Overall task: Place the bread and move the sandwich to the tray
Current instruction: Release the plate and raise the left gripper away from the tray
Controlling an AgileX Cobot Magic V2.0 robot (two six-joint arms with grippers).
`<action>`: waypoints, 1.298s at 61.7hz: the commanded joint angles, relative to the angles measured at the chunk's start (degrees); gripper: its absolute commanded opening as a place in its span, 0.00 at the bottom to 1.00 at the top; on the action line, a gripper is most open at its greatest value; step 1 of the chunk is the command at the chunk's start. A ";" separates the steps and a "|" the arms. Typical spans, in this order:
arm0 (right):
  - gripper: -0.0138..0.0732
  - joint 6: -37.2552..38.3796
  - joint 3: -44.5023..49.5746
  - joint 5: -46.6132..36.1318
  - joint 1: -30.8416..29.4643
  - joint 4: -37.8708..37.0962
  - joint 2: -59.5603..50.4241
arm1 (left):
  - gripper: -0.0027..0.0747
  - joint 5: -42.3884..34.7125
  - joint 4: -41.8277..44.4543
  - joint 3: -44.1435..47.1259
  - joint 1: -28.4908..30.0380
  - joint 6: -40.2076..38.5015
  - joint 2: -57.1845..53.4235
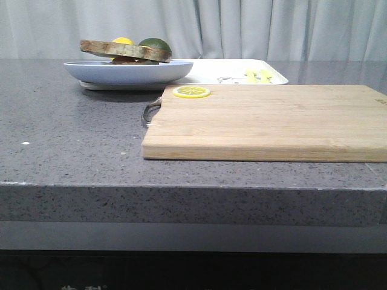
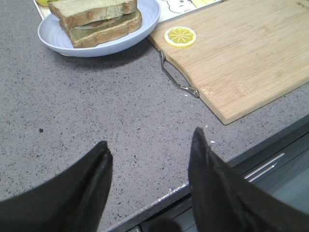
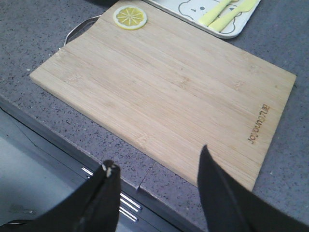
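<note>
The sandwich (image 1: pixel 126 52) lies on a round pale blue plate (image 1: pixel 121 74) at the back left. In the left wrist view it shows as two brown-crusted bread slices (image 2: pixel 96 19) stacked with a pale layer between them. The white tray (image 1: pixel 242 65) lies behind the cutting board, and the plate overlaps its left end; it also shows in the right wrist view (image 3: pixel 231 30). My left gripper (image 2: pixel 150 140) is open and empty over the counter's front edge, well short of the plate (image 2: pixel 58 41). My right gripper (image 3: pixel 157 157) is open and empty at the counter's front edge, by the board's near side. Neither gripper shows in the front view.
A light wooden cutting board (image 1: pixel 272 121) with a metal handle lies in the middle right, with a yellow lemon slice (image 1: pixel 191 92) on its far left corner. Yellow utensils (image 1: pixel 259 75) lie on the tray. A green fruit (image 1: pixel 155 43) sits behind the sandwich.
</note>
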 commanded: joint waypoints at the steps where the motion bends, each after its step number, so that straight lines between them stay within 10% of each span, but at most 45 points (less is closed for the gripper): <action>1: 0.61 -0.09 -1.26 -3.45 -0.28 -0.53 -0.09 | 0.50 -3.88 -0.21 -1.37 -0.42 -0.65 -0.14; 15: 0.46 -0.09 -1.26 -3.46 -0.28 -0.53 -0.09 | 0.43 -5.12 -0.21 -1.37 -0.42 -0.65 -0.14; 34: 0.02 -0.09 -1.26 -3.39 -0.28 -0.53 -0.09 | 0.04 -5.37 -0.21 -1.37 -0.42 -0.65 -0.14; 80: 0.02 -0.09 -1.26 -3.44 -0.28 -0.53 -0.09 | 0.01 -13.07 -1.61 6.01 4.05 -0.65 -6.47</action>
